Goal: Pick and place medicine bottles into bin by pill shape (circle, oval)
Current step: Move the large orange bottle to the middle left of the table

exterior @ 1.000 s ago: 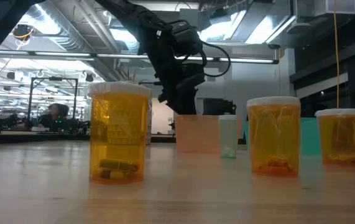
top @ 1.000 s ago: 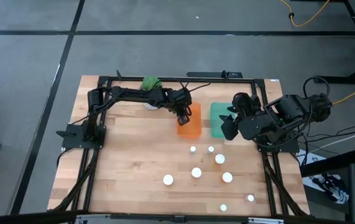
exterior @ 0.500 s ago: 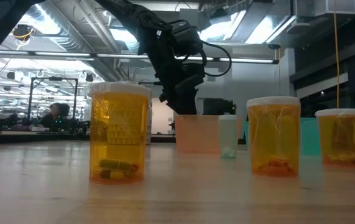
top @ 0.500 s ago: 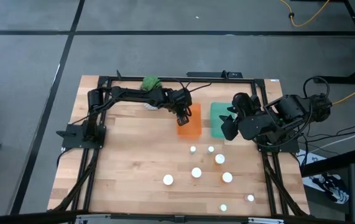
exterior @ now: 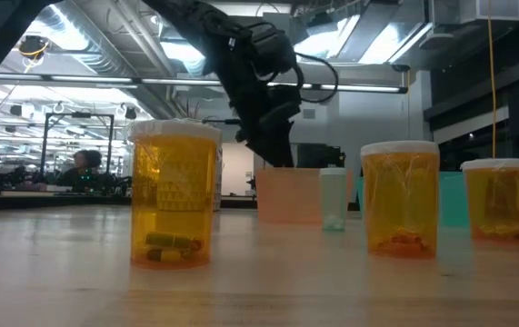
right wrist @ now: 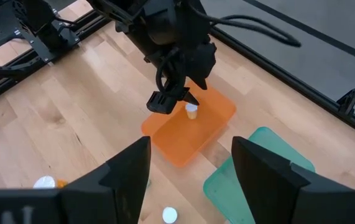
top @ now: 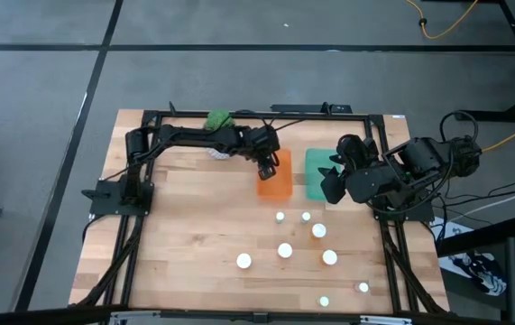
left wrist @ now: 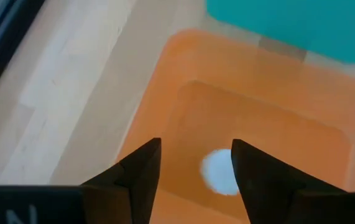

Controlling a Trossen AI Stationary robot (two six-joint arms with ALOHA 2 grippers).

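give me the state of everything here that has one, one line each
left hand: open, above the orange bin, holding nothing
right hand: open, empty, over the green bin's edge
orange bin: holds one bottle
bottle in the orange bin: upright, capped, free of the fingers
green bin: empty
bottles on the table: eight, upright, capped, not yet sorted
plant: upright at the table's far edge

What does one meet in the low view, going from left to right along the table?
Large amber bottle → orange bin, with the left gripper above it → small pale bottle → second amber bottle → third amber bottle at the right edge.
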